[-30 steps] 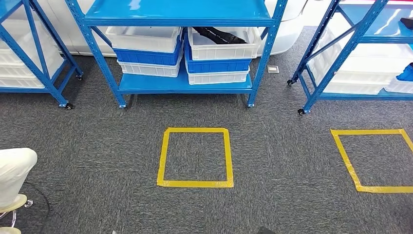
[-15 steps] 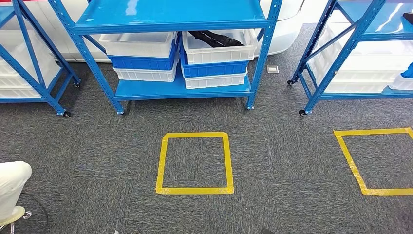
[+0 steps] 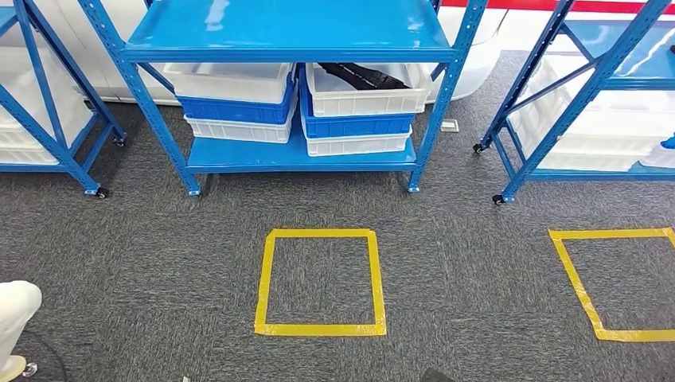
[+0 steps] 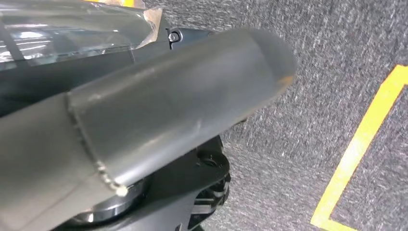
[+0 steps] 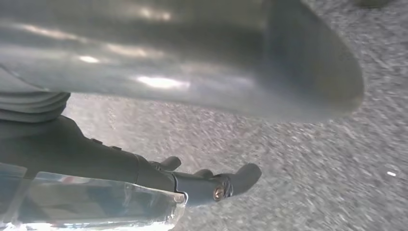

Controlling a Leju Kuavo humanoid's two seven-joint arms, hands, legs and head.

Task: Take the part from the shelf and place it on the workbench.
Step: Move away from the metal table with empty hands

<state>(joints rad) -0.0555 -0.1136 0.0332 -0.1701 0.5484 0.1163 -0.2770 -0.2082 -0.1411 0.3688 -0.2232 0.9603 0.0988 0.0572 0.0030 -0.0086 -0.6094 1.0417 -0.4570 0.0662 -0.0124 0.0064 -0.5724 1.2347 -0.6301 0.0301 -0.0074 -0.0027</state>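
Both arms hang, left hand (image 4: 159,120) and right hand (image 5: 159,62) grip unreadable; shelf (image 3: 290,48) ahead, dark part (image 3: 362,76) binned there.

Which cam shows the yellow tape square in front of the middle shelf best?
Head view: the whole yellow tape square lies on the carpet before the middle shelf. The left wrist view catches one corner of yellow tape, possibly the same square. The right wrist view shows carpet.

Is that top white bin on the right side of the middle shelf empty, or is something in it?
Not empty. The head view shows a long black part lying inside the top right white bin. What kind of part it is cannot be told.
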